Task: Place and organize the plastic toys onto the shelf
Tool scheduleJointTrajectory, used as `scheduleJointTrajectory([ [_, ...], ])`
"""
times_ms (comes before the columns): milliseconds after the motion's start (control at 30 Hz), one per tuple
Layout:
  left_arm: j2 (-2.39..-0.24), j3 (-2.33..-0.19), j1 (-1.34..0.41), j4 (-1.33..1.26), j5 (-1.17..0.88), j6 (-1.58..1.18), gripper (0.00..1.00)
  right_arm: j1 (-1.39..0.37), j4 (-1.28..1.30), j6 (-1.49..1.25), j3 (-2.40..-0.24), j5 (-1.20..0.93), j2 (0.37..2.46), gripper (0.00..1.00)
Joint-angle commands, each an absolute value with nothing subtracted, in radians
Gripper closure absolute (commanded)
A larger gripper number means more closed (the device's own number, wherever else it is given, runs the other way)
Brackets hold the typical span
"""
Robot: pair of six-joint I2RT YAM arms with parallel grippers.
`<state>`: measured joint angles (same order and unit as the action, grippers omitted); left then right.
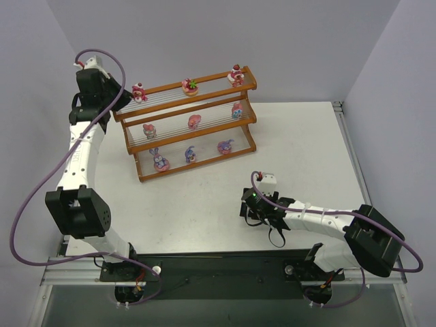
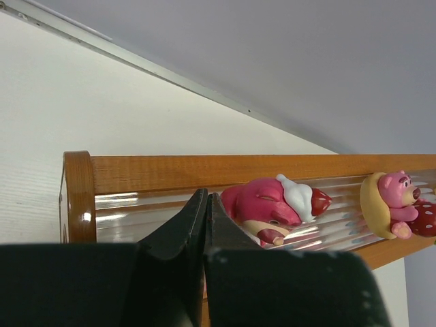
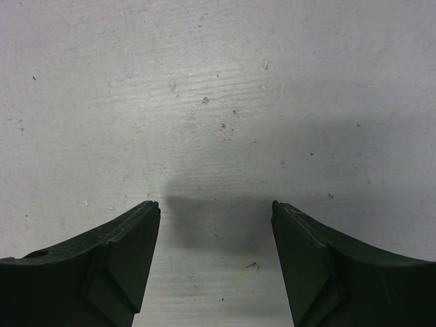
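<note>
From above, the shelf (image 1: 204, 163) stands at the far left of the counter (image 1: 300, 150). The plastic toys (image 1: 195, 121) sit on it, three to each tier. The left arm's fingers (image 1: 123, 101) are at the left end of the top tier. The right arm's fingers (image 1: 255, 214) hang over bare counter, well apart from the shelf.

At the left wrist, the fingers (image 2: 187, 231) are pressed together on nothing, just beside a pink bear toy (image 2: 269, 208) on the top rods (touching or not, I cannot tell). A second pink toy (image 2: 392, 201) sits further along.

At the right wrist, the fingers (image 3: 122, 252) stand wide and empty above the speckled counter (image 3: 218, 102).
</note>
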<state>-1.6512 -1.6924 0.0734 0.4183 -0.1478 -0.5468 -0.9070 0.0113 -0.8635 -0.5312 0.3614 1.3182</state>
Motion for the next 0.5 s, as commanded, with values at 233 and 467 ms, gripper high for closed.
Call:
scheduleJointTrajectory([
  [233,-1.585,-1.658,0.057,0.403,-0.132,-0.545,1.0,-0.913,0.035,-0.879,-0.523,0.405,1.293,0.33],
  [467,-1.557,-1.644,0.048,0.403,-0.123,-0.545,1.0,-0.911,0.034,-0.882,-0.518,0.405,1.287,0.33],
])
